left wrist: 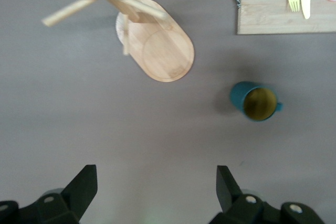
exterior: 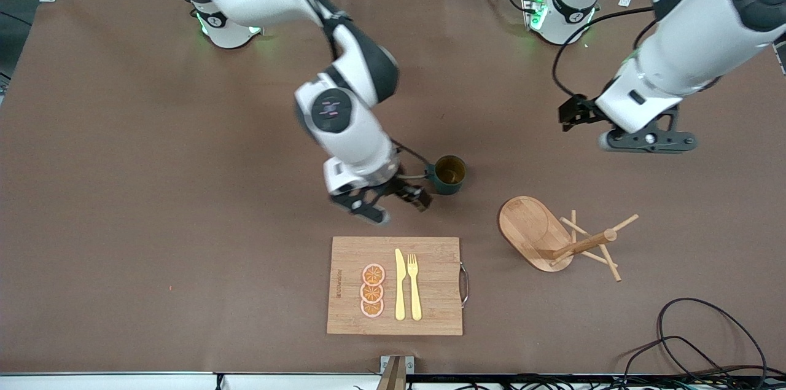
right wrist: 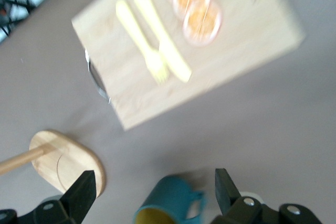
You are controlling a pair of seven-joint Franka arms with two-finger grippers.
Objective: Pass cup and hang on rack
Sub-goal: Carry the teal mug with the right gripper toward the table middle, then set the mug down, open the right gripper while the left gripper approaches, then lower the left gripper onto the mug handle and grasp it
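The dark teal cup [exterior: 449,174] stands upright on the brown table, its yellow inside showing. My right gripper [exterior: 393,204], moving fast, is well above the table beside it, toward the right arm's end, open. In the right wrist view the cup [right wrist: 168,203] sits below the spread fingers of the right gripper [right wrist: 155,182], touched by neither. The wooden rack [exterior: 552,236] stands nearer the front camera than the cup, toward the left arm's end. My left gripper [exterior: 648,143] moves high over bare table, open and empty. The left wrist view shows the left gripper [left wrist: 157,179] with the rack [left wrist: 157,45] and cup [left wrist: 257,102] below.
A wooden cutting board [exterior: 396,285] with a yellow knife, a fork and orange slices lies near the front edge, nearer the camera than the cup. Black cables [exterior: 694,341] lie at the front corner on the left arm's end.
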